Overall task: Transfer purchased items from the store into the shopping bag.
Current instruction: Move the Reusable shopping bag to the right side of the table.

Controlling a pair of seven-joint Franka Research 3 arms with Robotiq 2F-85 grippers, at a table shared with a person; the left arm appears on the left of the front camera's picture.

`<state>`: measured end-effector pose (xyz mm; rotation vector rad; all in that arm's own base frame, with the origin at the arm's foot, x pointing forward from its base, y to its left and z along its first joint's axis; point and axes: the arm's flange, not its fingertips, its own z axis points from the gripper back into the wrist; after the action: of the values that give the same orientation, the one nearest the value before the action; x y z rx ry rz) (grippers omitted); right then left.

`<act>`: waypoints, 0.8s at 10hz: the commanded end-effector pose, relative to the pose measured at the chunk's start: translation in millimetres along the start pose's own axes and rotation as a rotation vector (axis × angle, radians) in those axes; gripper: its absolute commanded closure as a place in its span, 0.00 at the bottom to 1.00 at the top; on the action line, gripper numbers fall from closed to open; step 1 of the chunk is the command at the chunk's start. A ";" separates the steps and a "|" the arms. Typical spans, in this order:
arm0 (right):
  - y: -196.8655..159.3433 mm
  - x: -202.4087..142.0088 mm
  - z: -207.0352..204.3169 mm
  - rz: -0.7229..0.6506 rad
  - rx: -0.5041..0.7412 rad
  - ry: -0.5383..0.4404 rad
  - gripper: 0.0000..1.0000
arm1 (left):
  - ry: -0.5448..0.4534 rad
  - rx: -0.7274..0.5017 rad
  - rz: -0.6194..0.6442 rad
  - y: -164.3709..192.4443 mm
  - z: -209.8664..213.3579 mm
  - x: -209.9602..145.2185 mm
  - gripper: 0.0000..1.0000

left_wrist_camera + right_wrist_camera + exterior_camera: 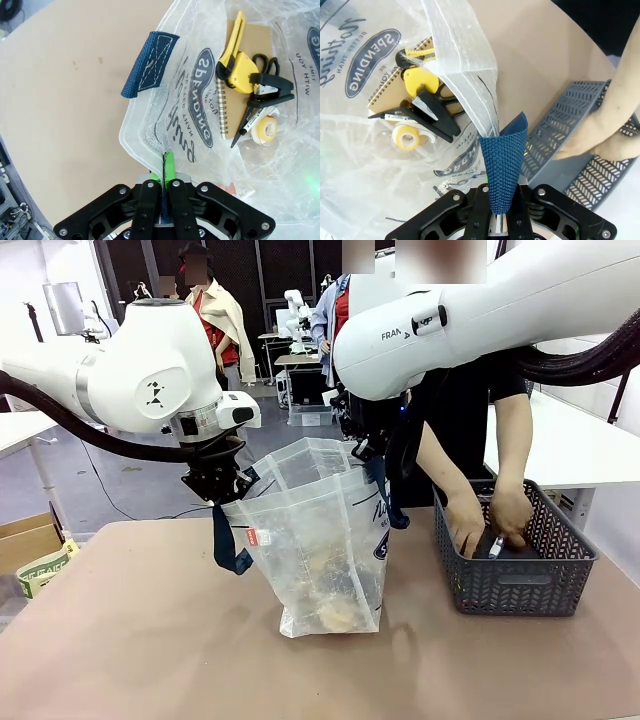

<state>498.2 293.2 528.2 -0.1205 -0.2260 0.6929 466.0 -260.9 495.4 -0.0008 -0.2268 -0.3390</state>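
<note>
Your left tool (166, 165) is closed tight, its green pads pinching the rim of the shopping bag (320, 530) with a sliver of navy webbing between them. Your right tool (368, 445) is closed just as firmly on the opposite navy strap handle (502, 160). Between them the bag stands on the bench (130, 640) with its mouth spread open. A yellow cutter (235, 65), a spiral notebook (250, 85), scissors (267, 65), a black stapler (270, 87), a marker (247, 125) and a tape roll (265, 127) already lie at the bottom. Just beside the bag, on your right, the person's hands (490, 520) are down inside the dark grey basket (520, 585), closing on a small dark item (492, 545); what it is cannot be told. Your step is judged to be the holding one, so do it quietly: hold both grips shut with even tension, enough to pull the rim taut but not so much that the thin film tears at the left pads, where the hold looks narrow. Aim the opening toward the basket side, since the hand will likely come over the right strap. Avoid lifting, because the bag's base resting on the bench steadies it. If the rim sags, spread the tools slightly apart rather than raising them.
</note>
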 end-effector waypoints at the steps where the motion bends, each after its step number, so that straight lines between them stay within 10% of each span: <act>1: -0.3 -0.1 1.3 0.000 -0.001 -0.003 1.00 | -0.001 0.001 0.001 0.4 0.6 0.0 1.00; 8: -0.3 -0.1 1.3 0.000 -0.001 -0.003 1.00 | -0.001 0.001 0.001 0.4 0.6 0.0 1.00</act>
<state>498.2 293.2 528.2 -0.1205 -0.2260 0.6929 466.0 -260.9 495.4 -0.0008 -0.2268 -0.3390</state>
